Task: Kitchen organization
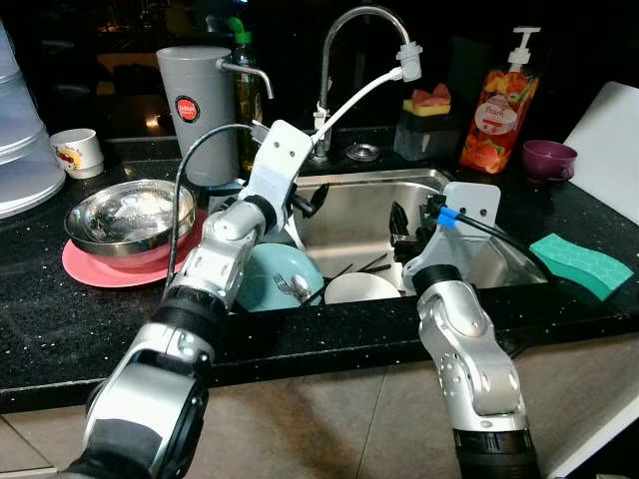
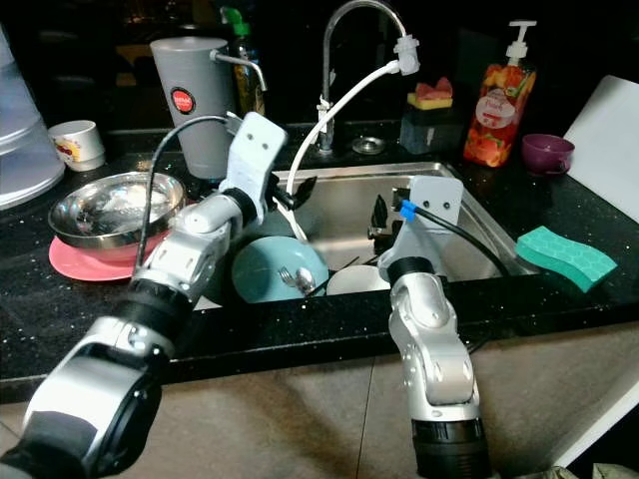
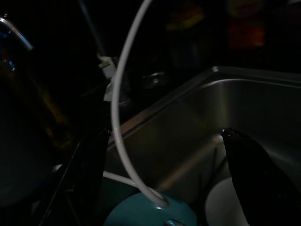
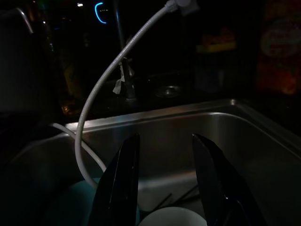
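Observation:
A steel sink [image 1: 379,181] is set in the black counter. In it lie a teal plate [image 1: 268,281] with a spoon [image 1: 292,287] on it, a white bowl [image 1: 361,287] and dark chopsticks [image 1: 367,267]. My left gripper [image 1: 312,200] hangs open over the sink's left side, above the teal plate [image 3: 150,214] and beside the white faucet hose [image 1: 354,100]. My right gripper [image 1: 404,228] is open over the middle of the sink, its fingers [image 4: 120,183] just above the white bowl [image 4: 169,217]. Neither holds anything.
A steel bowl [image 1: 130,215] rests on a pink plate [image 1: 100,269] left of the sink, with a grey jug [image 1: 195,110] and a white cup [image 1: 78,152] behind. To the right are a soap bottle [image 1: 499,115], a purple bowl [image 1: 549,158] and a teal sponge [image 1: 581,264].

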